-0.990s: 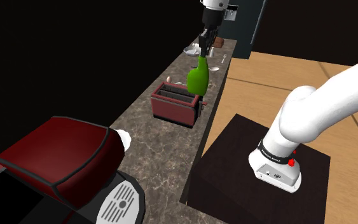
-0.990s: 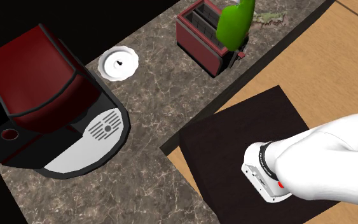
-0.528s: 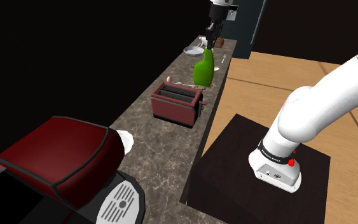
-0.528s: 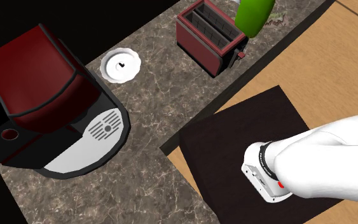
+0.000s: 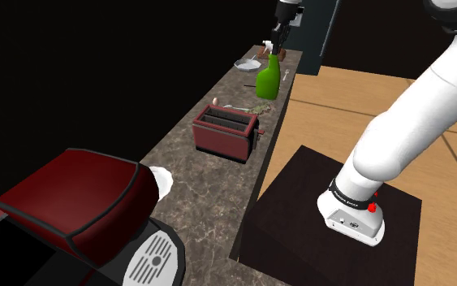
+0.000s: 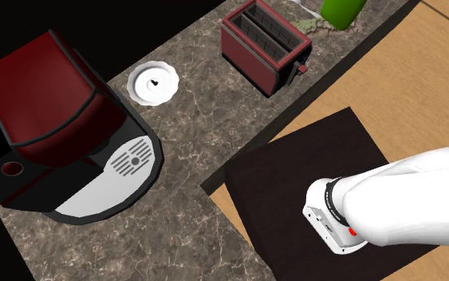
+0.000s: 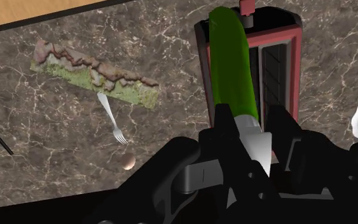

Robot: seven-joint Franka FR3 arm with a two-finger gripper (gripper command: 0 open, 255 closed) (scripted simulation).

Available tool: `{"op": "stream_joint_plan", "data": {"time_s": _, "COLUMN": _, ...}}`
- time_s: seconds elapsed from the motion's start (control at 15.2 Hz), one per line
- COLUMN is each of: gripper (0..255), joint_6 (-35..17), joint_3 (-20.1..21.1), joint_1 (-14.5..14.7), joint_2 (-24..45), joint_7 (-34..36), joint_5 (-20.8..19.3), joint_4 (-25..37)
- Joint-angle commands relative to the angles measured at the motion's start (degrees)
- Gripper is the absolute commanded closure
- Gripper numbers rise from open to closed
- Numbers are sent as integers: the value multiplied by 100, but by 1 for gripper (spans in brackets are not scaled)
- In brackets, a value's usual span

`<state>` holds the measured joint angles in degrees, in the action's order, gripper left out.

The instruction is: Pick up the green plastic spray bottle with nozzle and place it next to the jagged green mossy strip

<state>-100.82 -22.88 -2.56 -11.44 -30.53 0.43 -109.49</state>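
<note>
The fingers [image 7: 225, 130] pinch the green spray bottle [image 7: 231, 63] at its neck; it hangs over the worktop [image 5: 210, 175] near the mossy strip [image 7: 95, 73]. Better to lower it slowly, upright, beside the strip, clear of the fork [image 7: 110, 118]

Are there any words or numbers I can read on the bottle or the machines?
The black band at the arm's base: tiny pale lettering, too small to read.
The green spray bottle, red toaster and coffee machine: no text to be seen.
</note>
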Motion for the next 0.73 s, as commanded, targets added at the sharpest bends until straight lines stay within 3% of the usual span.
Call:
{"op": "stream_joint_plan", "data": {"time_s": 0.0, "gripper": 255, "joint_6": 74, "joint_3": -202, "joint_1": -74, "joint_2": 360, "joint_7": -324, "joint_5": 118, "joint_4": 398}}
{"op": "stream_joint_plan", "data": {"time_s": 0.46, "gripper": 255, "joint_6": 480, "joint_3": -782, "joint_1": -575, "joint_2": 1882, "joint_7": -1460, "joint_5": 849, "joint_4": 2051}}
{"op": "stream_joint_plan", "data": {"time_s": 0.66, "gripper": 255, "joint_6": 238, "joint_3": -755, "joint_1": -573, "joint_2": 1848, "joint_7": -1468, "joint_5": 833, "joint_4": 1781}}
